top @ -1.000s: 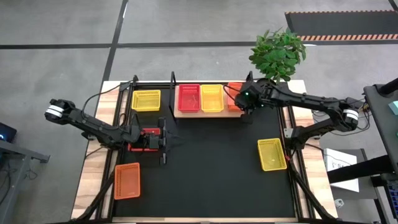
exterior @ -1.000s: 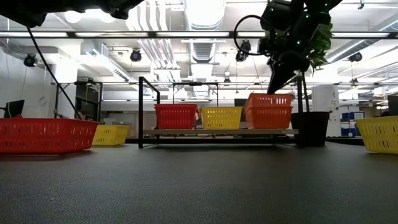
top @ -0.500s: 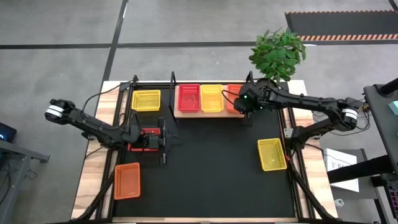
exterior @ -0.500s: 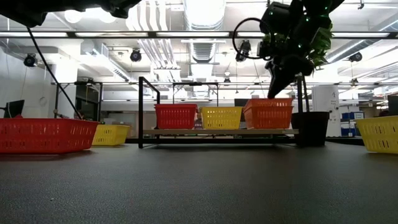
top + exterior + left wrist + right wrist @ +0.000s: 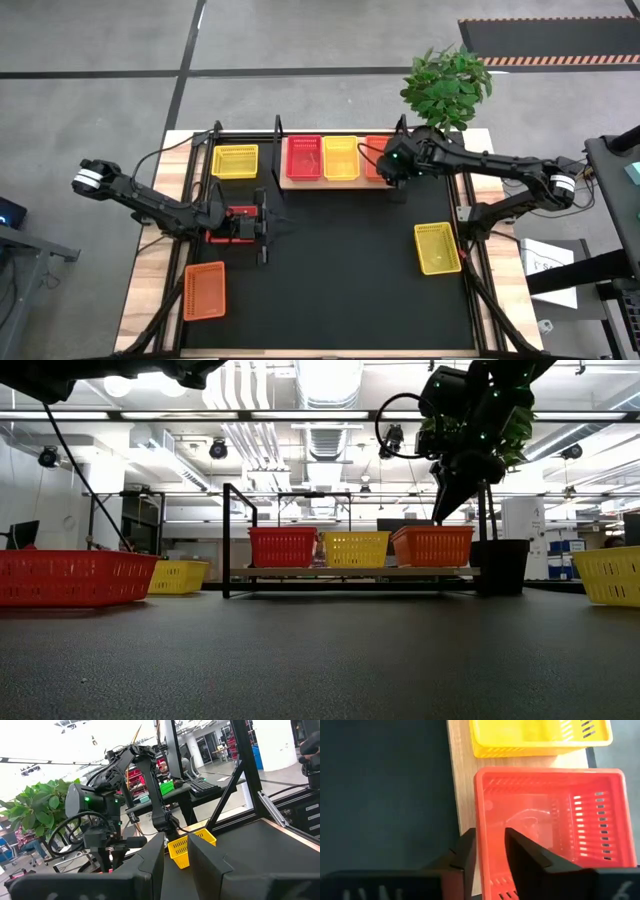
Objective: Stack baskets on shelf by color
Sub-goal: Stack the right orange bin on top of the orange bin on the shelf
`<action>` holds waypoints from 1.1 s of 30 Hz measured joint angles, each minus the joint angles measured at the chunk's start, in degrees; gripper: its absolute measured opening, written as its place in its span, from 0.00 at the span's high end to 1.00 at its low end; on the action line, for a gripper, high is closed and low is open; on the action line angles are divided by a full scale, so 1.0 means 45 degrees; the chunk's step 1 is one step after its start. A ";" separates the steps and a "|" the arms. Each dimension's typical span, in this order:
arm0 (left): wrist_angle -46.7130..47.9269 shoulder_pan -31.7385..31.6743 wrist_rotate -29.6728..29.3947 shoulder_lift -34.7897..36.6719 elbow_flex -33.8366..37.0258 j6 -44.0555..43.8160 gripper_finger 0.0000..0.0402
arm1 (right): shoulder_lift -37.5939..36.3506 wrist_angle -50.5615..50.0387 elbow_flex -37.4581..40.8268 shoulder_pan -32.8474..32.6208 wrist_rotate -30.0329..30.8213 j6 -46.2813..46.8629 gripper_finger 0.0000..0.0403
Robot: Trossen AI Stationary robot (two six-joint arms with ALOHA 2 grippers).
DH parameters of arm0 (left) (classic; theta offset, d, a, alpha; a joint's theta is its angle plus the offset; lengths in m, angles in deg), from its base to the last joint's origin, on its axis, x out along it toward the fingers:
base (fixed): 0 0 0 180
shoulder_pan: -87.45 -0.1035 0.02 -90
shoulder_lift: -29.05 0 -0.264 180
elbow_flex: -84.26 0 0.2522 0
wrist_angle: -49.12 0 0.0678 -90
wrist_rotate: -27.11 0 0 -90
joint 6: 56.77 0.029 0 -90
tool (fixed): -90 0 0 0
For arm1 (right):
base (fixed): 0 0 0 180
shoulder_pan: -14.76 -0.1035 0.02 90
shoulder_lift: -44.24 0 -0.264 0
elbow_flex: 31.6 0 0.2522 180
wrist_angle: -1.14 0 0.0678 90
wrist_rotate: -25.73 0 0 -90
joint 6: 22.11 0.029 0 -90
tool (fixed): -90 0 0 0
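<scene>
We see the right gripper (image 5: 490, 847) with fingers parted astride the near wall of the orange basket (image 5: 560, 820), which sits on the shelf (image 5: 330, 182) beside a yellow basket (image 5: 535, 737). The left gripper (image 5: 262, 226) is empty above a red basket (image 5: 232, 223) on the table.

Orange perforated plastic basket (image 5: 555, 825): smooth, slight gloss. Pale wooden shelf board (image 5: 462, 785): matt, visible grain. Black worktop (image 5: 380, 785) mat: matt, finely textured. My fingers (image 5: 525, 852): matt black plastic.

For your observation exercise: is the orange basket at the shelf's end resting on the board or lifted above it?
Resting on it. The orange basket sits level on the shelf in line with its neighbours.
</scene>
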 joint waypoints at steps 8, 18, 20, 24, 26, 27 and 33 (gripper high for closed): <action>0.0000 0.0000 0.0000 0.0000 0.0000 0.0083 0.83 | 0.0374 0.0725 -0.0737 0.0004 0.1454 0.0384 0.79; 0.0006 -0.0071 -0.0006 0.0000 0.0005 0.0447 0.83 | 0.3329 0.1232 -0.2080 0.0039 0.4418 -0.0056 0.98; 0.0005 -0.0104 -0.0010 0.0000 0.0005 0.0453 0.83 | 0.3915 0.0906 -0.2586 0.0109 0.4589 -0.0086 0.98; 0.0010 -0.0165 -0.0010 0.0000 0.0005 0.0484 0.83 | 0.4979 0.0458 -0.3503 0.0150 0.4584 -0.0087 0.98; 0.0011 -0.0175 -0.0010 0.0000 0.0005 0.0503 0.83 | 0.5357 0.0301 -0.3866 0.0151 0.4584 -0.0094 0.98; 0.0015 -0.0175 -0.0010 0.0000 0.0005 0.0543 0.83 | 0.5489 0.0273 -0.4023 0.0151 0.4577 -0.0143 0.98; 0.0088 -0.0180 -0.0007 0.0000 0.0006 0.0661 0.83 | 0.5775 -0.0402 -0.4577 0.0151 0.4584 -0.0323 0.98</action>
